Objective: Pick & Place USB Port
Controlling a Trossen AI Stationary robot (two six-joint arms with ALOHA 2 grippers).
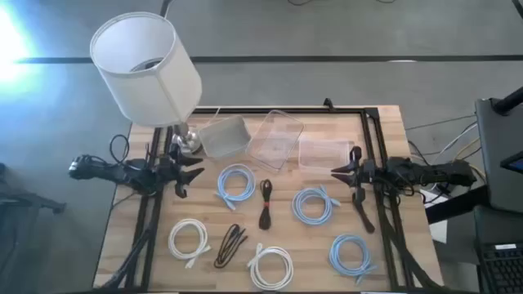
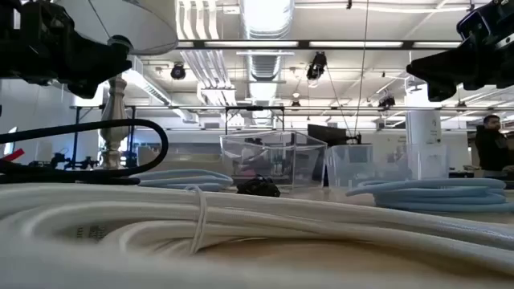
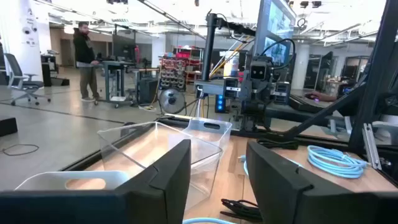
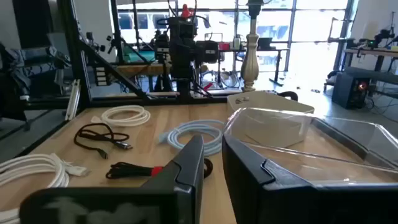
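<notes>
Several coiled cables lie flat on the wooden table: a black bundle with a red tie (image 1: 265, 202) (image 4: 137, 169), a loose black cable (image 1: 230, 245) (image 4: 102, 138), blue coils (image 1: 236, 184) (image 1: 314, 204) (image 1: 353, 255) and white coils (image 1: 188, 241) (image 1: 271, 265). My left gripper (image 1: 192, 174) (image 3: 217, 155) hovers open above the table's left edge, beside the lamp base. My right gripper (image 1: 339, 171) (image 4: 212, 146) hovers open above the right side, next to a clear container. Neither touches anything.
Two clear plastic containers (image 1: 222, 135) (image 1: 276, 139) (image 1: 324, 153) and an opaque whitish one stand along the far side of the table. A lamp with a white shade (image 1: 147, 65) stands at the far left corner. A black frame rail (image 1: 377, 163) runs along the right side. People stand in the room beyond.
</notes>
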